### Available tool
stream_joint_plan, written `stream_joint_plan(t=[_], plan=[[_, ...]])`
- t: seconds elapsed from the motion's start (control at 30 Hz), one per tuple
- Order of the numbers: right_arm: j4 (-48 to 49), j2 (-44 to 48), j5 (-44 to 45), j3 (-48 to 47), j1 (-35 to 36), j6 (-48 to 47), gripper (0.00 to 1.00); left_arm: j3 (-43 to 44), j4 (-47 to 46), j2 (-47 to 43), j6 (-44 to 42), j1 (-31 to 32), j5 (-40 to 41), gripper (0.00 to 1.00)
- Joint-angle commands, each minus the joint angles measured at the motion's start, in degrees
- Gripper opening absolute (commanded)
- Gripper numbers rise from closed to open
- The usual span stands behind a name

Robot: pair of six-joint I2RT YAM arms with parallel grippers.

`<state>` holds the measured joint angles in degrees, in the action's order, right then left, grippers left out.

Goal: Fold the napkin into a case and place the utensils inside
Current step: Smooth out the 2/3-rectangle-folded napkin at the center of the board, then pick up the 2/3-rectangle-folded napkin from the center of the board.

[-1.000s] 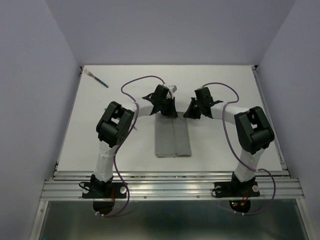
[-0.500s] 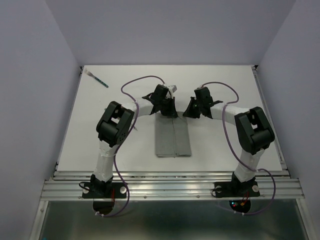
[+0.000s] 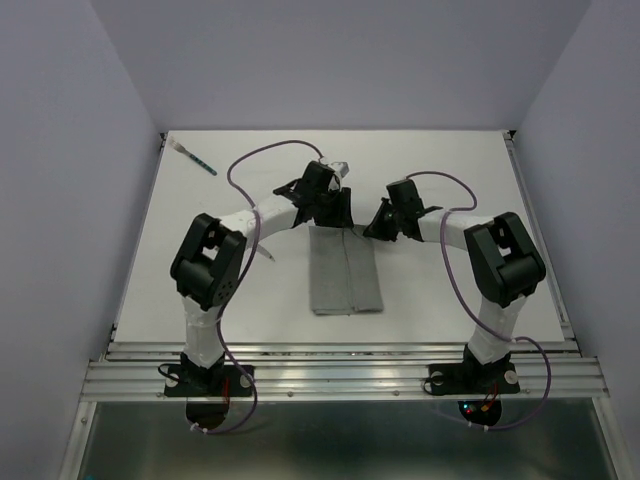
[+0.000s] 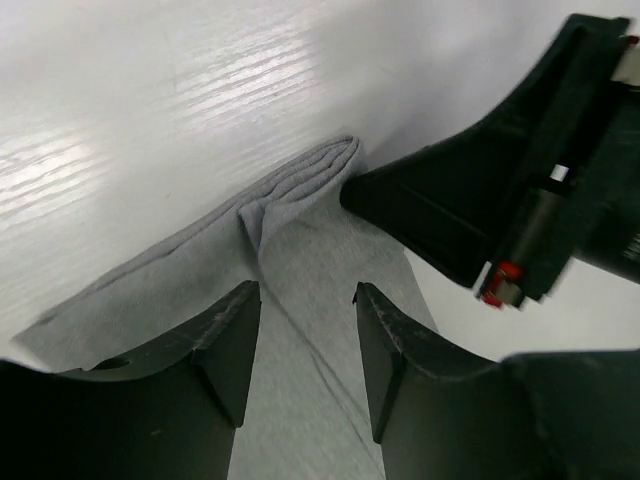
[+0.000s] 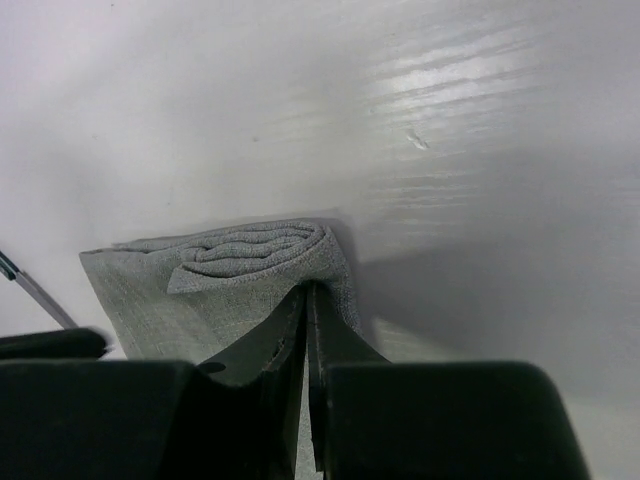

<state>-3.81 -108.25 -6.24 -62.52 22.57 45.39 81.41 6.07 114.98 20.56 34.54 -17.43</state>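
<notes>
The napkin (image 3: 345,270) lies folded on the bench (image 3: 450,180), between both arms. My left hand (image 4: 305,290) stands wide over its far edge. My right hand (image 5: 305,289) is nipped shut on the far corner. I'd let go slowly so the layers lie aligned.

Left arm (image 3: 262,214) and right arm (image 3: 447,232) bend inward, wrists angled down; left end effector (image 4: 305,300) has fingers parted, right end effector (image 5: 305,295) pinched closed.
</notes>
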Motion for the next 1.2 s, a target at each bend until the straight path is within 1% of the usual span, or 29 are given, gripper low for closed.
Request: stream_joint_plan(t=[0.0, 0.07, 0.1, 0.13, 0.23, 0.33, 0.43, 0.63, 0.73, 0.77, 0.83, 0.87, 0.93, 0.97, 1.03, 1.07, 1.17], plan=[[-3.6, 1.8, 6.0, 4.4, 0.3, 0.3, 0.09, -3.9, 4.2, -12.4, 0.6, -0.1, 8.3, 0.55], [-3.5, 3.4, 6.0, 5.8, 0.3, 0.6, 0.09, -7.6, 5.3, -15.6, 3.2, -0.5, 12.1, 0.55], [-3.3, 3.7, 6.0, 6.3, 0.3, 0.7, 0.09, -8.8, 5.4, -16.4, 4.3, -0.8, 13.0, 0.59], [-3.1, 4.2, 6.0, 7.1, 0.3, 0.8, 0.09, -11.6, 5.1, -17.8, 5.0, -1.1, 14.1, 0.68], [-3.0, 5.0, 6.0, 7.7, 0.3, 0.6, 0.09, -16.9, 2.4, -18.9, 7.7, -1.7, 14.8, 0.82], [-2.9, 5.0, 5.9, 7.5, 0.3, 0.3, 0.09, -18.3, 0.6, -16.8, 8.4, -2.0, 13.9, 0.82], [-2.9, 5.0, 5.7, 7.3, 0.3, 0.1, 0.09, -18.3, -0.6, -14.3, 8.3, -2.0, 13.3, 0.79], [-2.9, 5.2, 5.1, 7.0, 0.3, -0.1, 0.09, -17.6, -1.2, -10.5, 8.4, -2.0, 13.5, 0.59], [-2.9, 5.3, 5.1, 6.7, 0.3, -0.1, 0.09, -17.3, -1.1, -8.3, 8.4, -2.0, 13.0, 0.54], [-2.9, 5.4, 5.0, 6.6, 0.3, -0.1, 0.09, -17.0, -1.3, -7.8, 8.4, -1.9, 12.5, 0.5], [-2.9, 5.4, 5.1, 6.5, 0.3, 0.0, 0.09, -16.5, -1.1, -6.6, 8.5, -1.8, 12.5, 0.47], [-2.9, 5.4, 5.1, 6.4, 0.3, 0.0, 0.09, -15.9, -1.1, -6.3, 8.5, -1.8, 12.2, 0.41], [-2.9, 5.7, 5.2, 6.4, 0.3, 0.1, 0.09, -14.9, -0.7, -5.6, 8.4, -1.7, 11.7, 0.34], [-3.0, 5.8, 5.3, 6.5, 0.3, 0.1, 0.09, -14.4, -0.4, -5.6, 8.4, -1.6, 11.8, 0.24], [-3.0, 6.3, 5.4, 6.5, 0.3, 0.1, 0.09, -12.9, 1.0, -5.7, 8.3, -1.6, 12.2, 0.11], [-3.0, 6.5, 5.4, 6.5, 0.3, 0.1, 0.09, -12.6, 1.4, -6.0, 8.3, -1.6, 12.4, 0.0], [-3.5, 7.9, 5.4, 6.2, 0.3, -1.0, 0.09, -11.5, 2.9, -7.4, 7.6, -1.5, 12.6, 0.0]])
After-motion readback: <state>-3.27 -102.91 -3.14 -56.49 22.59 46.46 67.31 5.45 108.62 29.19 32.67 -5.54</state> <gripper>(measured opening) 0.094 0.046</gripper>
